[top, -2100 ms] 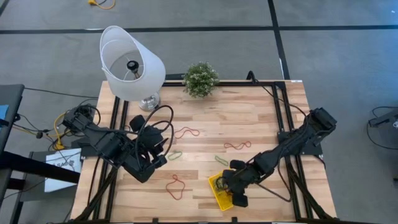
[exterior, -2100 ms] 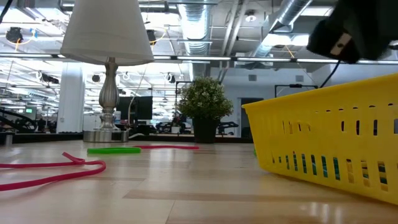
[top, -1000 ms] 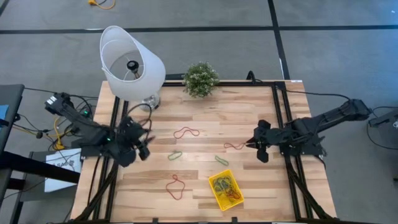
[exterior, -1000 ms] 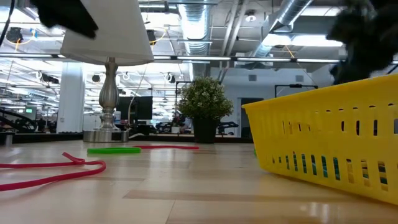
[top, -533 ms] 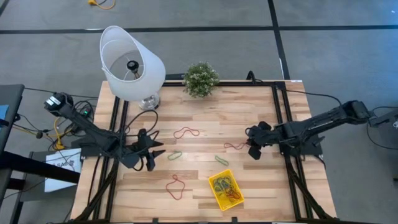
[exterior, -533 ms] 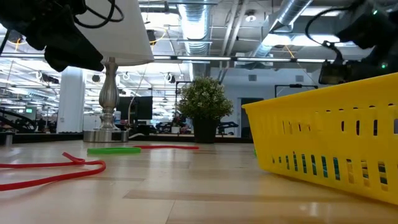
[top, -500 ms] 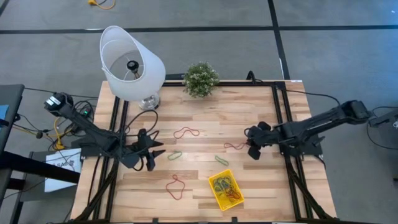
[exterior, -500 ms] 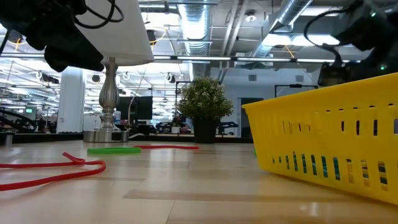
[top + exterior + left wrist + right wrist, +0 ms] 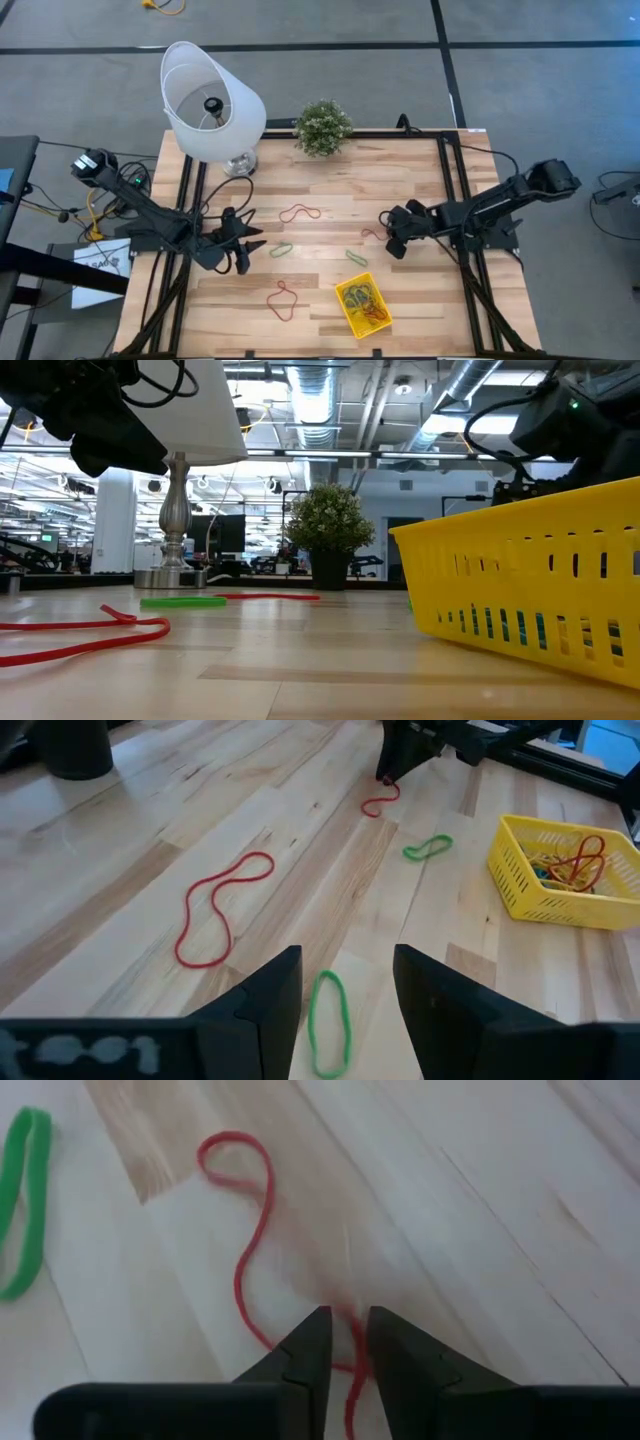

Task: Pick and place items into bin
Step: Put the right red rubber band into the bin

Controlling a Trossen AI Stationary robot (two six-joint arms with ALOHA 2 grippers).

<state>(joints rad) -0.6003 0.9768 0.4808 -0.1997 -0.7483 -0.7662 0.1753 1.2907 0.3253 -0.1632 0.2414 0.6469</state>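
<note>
A: Right gripper [image 9: 341, 1342]?
B: Fingers nearly closed, a narrow gap, tips down at one end of the small red loop [image 9: 248, 1250]; the strand runs between them, grip not clear. Bin [image 9: 361, 305] sits well apart near the front edge, loops inside.
A: Left gripper [image 9: 345, 982]?
B: Partly open, empty, over a green loop [image 9: 327, 1022]. Bare wood around; long red loop [image 9: 299, 212] and table rails nearby.

open boards mid-table, clutter at the back

bare wood lies between the left gripper [image 9: 243, 250] and right gripper [image 9: 392, 243]; the lampshade [image 9: 212, 103] and plant [image 9: 322, 127] crowd the far edge, the bin [image 9: 362, 305] sits near the front.
</note>
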